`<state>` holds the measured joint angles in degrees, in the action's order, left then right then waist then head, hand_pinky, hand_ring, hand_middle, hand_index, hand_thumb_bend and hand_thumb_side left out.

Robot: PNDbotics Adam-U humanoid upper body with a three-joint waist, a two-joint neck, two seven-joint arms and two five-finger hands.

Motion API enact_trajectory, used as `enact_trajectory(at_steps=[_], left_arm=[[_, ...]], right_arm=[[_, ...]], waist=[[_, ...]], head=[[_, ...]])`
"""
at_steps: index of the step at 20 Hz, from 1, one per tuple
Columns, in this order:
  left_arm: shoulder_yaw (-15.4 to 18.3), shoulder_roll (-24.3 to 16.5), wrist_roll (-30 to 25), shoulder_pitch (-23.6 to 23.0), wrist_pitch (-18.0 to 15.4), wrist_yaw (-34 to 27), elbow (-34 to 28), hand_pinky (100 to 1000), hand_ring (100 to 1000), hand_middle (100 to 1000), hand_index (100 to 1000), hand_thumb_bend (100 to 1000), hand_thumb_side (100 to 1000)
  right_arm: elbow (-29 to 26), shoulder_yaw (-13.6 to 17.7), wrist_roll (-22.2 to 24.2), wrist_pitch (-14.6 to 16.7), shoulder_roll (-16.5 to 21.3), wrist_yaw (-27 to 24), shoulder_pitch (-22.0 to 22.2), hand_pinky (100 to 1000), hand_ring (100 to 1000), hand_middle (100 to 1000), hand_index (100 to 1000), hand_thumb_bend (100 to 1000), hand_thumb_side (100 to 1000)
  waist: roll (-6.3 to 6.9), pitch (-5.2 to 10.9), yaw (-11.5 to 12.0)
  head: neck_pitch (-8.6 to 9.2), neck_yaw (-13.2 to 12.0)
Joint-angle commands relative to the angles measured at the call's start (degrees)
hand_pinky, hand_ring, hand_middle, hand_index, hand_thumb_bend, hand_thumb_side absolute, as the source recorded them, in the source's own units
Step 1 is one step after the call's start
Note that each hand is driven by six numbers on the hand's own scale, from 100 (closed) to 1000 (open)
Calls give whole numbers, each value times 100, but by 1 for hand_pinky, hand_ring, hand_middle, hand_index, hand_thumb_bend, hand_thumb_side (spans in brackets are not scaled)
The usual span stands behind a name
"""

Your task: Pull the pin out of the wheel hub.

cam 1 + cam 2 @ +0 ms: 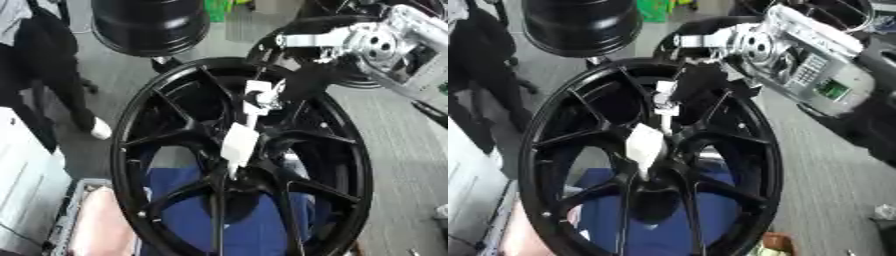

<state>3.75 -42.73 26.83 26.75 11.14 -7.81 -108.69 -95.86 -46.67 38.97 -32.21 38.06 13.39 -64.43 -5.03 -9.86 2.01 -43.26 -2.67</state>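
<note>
The black wheel (241,160) lies flat, filling the middle of both views, spokes running in to the hub (229,177). Right at that hub sits the pin (240,142), a pale, whitish piece that rises up and slightly back from the centre, its lower end tapering down into the bore.

In comes the right hand (262,97) from the upper right, silver wrist housing and black arm behind it. Its fingers (664,100) are down at the top of the pin, and they look closed around the upper end, though the dark fingers against the dark spokes make the exact contact hard to read. The left hand shows in neither view.

Now, the handling. The pin looks rigid and light, likely smooth-sided, so a hold high on the exposed end makes sense, with the pull kept straight along its own axis. Tilt it and it could bind in the bore. The wheel is heavy and stiff, and it lies flat.

A second dark wheel (149,25) stands behind.
</note>
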Motion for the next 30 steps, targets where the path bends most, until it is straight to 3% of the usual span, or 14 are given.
enact_trajectory(at_steps=[1,7,14,20,30], left_arm=[[80,-94,19,105,-7,-29,-63,662,627,582,734,515,561],[92,-85,42,102,2,-63,-58,663,627,582,733,513,560],[95,-72,59,122,9,-78,-64,663,627,581,733,512,561],[95,-57,70,136,21,-92,-48,664,627,581,733,510,563],[122,-29,88,136,17,-112,-58,667,628,582,733,509,566]], right_arm=[[65,46,1096,-1050,59,-78,-57,909,889,883,911,343,540],[175,51,1083,-1053,60,-109,19,905,884,877,908,384,451],[258,53,1061,-1143,32,-153,54,901,878,867,905,379,426],[264,81,887,-1259,-7,-277,70,891,860,835,882,298,428],[323,43,813,-1273,-34,-375,161,887,861,838,869,332,412]], waist=[[28,58,10],[32,-1,37],[41,-39,61],[53,-71,90],[33,-111,132]], head=[[45,20],[81,35],[124,51],[154,88],[200,100]])
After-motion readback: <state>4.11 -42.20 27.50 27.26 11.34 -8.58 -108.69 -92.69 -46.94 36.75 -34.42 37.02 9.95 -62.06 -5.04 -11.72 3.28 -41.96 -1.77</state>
